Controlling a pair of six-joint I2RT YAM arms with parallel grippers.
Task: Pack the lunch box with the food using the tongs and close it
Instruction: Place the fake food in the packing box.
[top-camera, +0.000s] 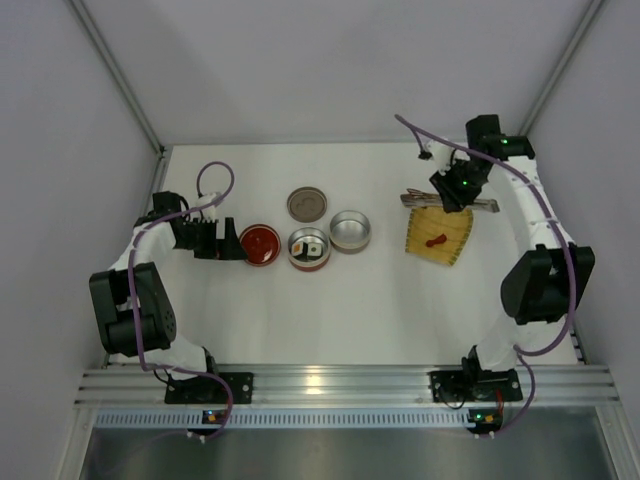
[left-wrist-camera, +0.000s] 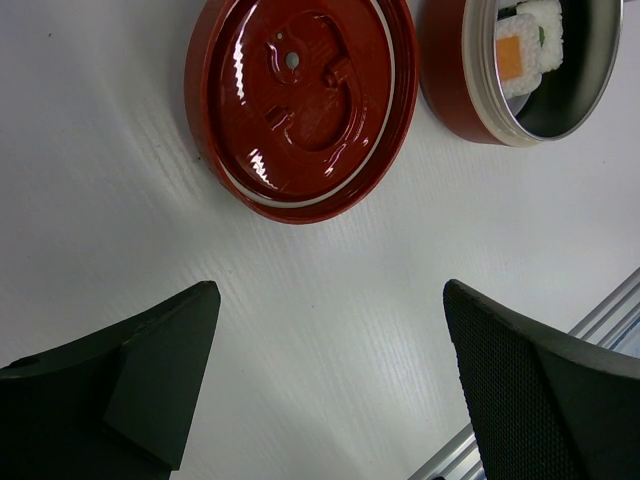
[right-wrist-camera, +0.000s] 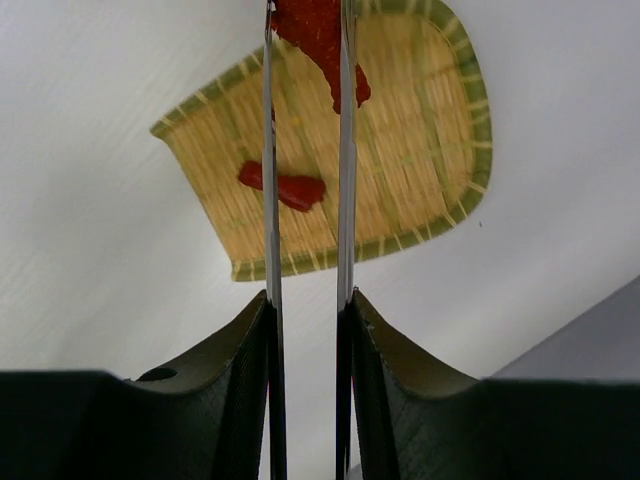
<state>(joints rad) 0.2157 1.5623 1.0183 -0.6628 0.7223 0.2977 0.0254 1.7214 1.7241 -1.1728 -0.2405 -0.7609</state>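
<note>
Black fingers first: my left pincer (left-wrist-camera: 330, 295) hangs wide open above the white table (left-wrist-camera: 120, 150), holding nothing. Just beyond its tips lies the glossy red lid (left-wrist-camera: 300, 105), flat on the table and clear of both fingers. Next along, the red tier (top-camera: 309, 249) of the lunch box sits right beside that lid, with sushi rolls (left-wrist-camera: 528, 48) inside. My left wrist view cuts the tier off at the top edge, so I can't count the rolls.

Moving on, a brown lid (top-camera: 307, 205) lies behind, and a bare steel tier (top-camera: 350, 231) stands just right of the red one.

Now the right side. The yellow bamboo mat (right-wrist-camera: 410, 150) lies well apart from the tiers, with red bits (right-wrist-camera: 285, 187) on it. My right pincer (right-wrist-camera: 305, 300) is clamped on the tongs (right-wrist-camera: 345, 180), one finger pressed against the outside of each silver arm. The arms run straight out from my fingers, side by side with a narrow gap between them, over the mat. Another red piece shows between the arms at the very top of my wrist view. The tong tips are cut off there, so I can't tell whether they pinch it or only frame it. From above, my own wrist hides the grip on the tongs.
</note>
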